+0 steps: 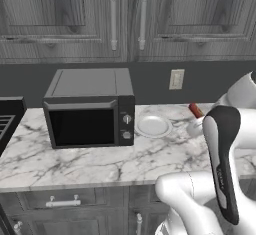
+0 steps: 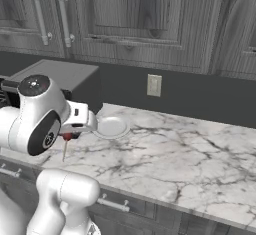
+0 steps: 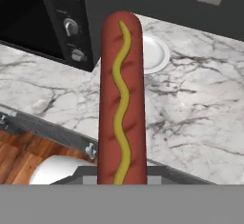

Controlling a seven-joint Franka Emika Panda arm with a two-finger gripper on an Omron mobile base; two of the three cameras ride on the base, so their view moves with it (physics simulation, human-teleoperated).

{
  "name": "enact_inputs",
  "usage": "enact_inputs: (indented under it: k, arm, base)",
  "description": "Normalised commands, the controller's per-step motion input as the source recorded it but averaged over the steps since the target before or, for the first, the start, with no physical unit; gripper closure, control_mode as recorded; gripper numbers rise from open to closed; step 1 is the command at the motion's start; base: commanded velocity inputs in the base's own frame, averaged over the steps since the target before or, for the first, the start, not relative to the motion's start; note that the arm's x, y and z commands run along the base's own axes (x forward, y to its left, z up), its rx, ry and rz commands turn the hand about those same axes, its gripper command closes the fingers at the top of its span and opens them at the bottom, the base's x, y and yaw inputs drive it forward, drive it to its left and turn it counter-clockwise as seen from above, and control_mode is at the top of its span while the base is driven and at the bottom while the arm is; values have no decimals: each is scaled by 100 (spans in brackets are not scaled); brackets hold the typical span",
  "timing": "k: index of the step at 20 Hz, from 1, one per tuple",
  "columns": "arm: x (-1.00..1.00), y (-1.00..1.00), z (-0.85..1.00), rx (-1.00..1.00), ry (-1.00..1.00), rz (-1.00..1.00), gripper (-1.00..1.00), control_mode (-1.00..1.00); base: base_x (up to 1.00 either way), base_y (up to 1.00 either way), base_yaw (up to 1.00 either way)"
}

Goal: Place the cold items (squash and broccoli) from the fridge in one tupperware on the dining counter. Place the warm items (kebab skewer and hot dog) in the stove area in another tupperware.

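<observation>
Kebab skewer (image 3: 121, 99) clamped in my claw (image 3: 122, 178)

I see a red sausage with a wavy mustard stripe, pointing to 12 o'clock above the marble counter (image 3: 190, 118), the white plate (image 3: 153, 54) at 1 o'clock.

Microwave (image 1: 90, 108) left of plate (image 1: 153, 126); countertop (image 1: 100, 166)

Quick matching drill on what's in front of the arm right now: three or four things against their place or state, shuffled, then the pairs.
Things:
1. kebab skewer
2. white plate
3. microwave
4. wall outlet

Places or states:
A. on the dark wall above the counter
B. door shut, left of the plate
C. held in the gripper
D. flat on the marble counter

Pairs: 1-C, 2-D, 3-B, 4-A
</observation>
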Motion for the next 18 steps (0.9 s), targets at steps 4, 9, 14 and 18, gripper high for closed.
enact_inputs:
  k: [4,9,14,18]
  arm:
    - [-32,12,41,-19,0,22,100,-100]
    - [-47,4,3,-15,0,34,100,-100]
    - [-27,0,0,-4,0,17,100,100]
    - [0,0,0,0,0,0,100,100]
  base:
    - [0,0,0]
    - [0,0,0]
    - [-48,0,31]
    - [-81,3,56]
